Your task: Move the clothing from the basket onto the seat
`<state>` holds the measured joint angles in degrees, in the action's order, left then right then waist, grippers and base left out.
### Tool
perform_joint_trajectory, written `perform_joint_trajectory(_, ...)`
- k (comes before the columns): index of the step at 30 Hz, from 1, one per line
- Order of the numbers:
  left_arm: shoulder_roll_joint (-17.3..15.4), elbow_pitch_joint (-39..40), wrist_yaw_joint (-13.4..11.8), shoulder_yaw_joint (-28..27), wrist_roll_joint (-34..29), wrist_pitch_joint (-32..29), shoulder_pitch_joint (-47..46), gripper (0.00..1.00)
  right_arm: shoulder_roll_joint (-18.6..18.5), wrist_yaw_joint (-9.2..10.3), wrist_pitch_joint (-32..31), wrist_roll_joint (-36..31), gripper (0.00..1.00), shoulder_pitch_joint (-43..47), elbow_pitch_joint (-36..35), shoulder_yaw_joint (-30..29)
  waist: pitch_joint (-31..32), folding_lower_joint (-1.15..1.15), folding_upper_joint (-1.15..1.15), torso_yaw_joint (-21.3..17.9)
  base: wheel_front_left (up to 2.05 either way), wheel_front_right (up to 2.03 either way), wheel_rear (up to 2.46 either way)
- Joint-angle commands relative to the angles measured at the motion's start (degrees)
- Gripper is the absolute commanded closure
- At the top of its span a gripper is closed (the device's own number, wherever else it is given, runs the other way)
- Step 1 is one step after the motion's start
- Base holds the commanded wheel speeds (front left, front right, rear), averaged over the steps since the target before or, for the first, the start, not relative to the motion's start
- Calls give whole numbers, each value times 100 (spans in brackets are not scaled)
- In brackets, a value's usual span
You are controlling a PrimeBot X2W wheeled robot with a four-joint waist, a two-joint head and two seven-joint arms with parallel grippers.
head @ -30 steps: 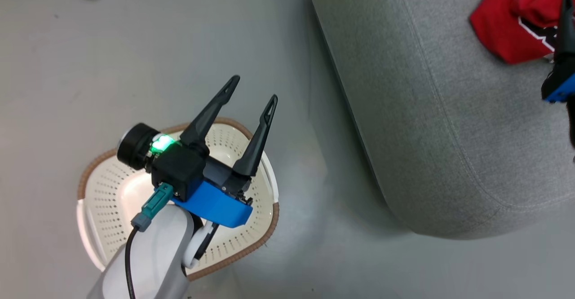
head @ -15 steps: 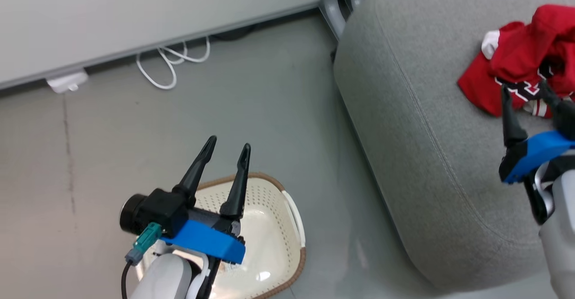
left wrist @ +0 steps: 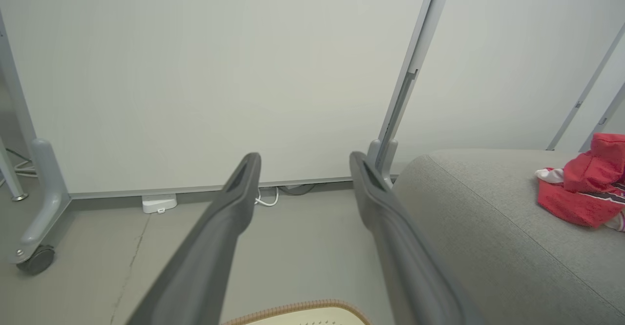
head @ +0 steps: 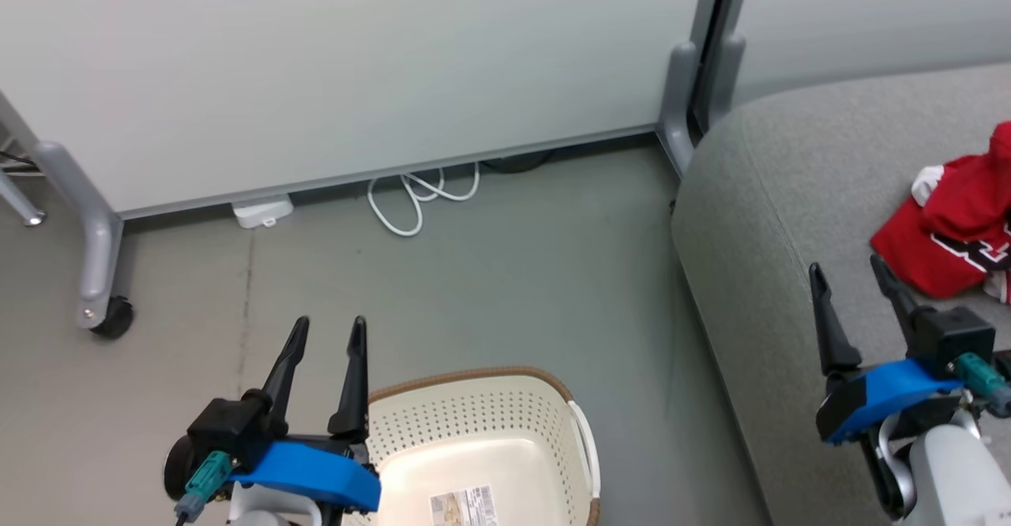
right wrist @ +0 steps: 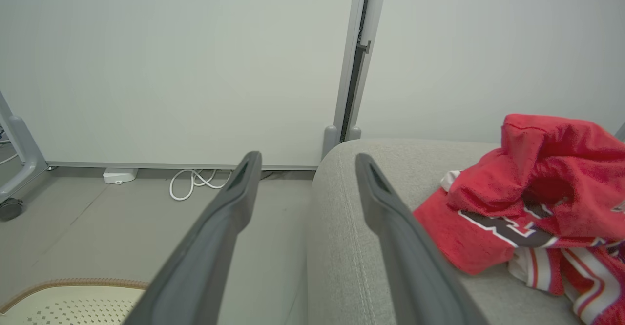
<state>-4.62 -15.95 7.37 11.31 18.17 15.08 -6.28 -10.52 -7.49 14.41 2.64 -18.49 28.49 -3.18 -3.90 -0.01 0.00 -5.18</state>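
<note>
Left gripper point(head: 330, 322) and right gripper point(head: 844, 264) gape empty, and the right, swinging carelessly, could drag the clothing point(head: 940, 249) at three o'clock off the seat point(head: 758, 194).

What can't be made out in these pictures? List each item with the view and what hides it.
- The basket: the head view's bottom edge and the left hand hide its near part, so leftover garments there cannot be ruled out.
- The clothing: cut by the right edge in the head and right wrist views, so the garment count is unclear.
- The label in the basket: too small to read.
</note>
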Motion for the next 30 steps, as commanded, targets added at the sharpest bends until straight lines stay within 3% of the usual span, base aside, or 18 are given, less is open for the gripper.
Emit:
perform_joint_trajectory(1,27,-97,3,-137,-48,13,98,0,93,-1,-55,-46,0,256,-209,-27,216,1,0,197,0,0,0)
perform_joint_trajectory(12,107,-448,8,-549,-225,13,193,0,559,-1,-389,-73,0,1310,-1460,-78,438,1,0,483,0,0,0)
perform_joint_trajectory(30,111,-545,11,-371,-132,14,246,0,750,-1,-587,77,0,1586,-1676,-143,434,1,0,530,0,0,0)
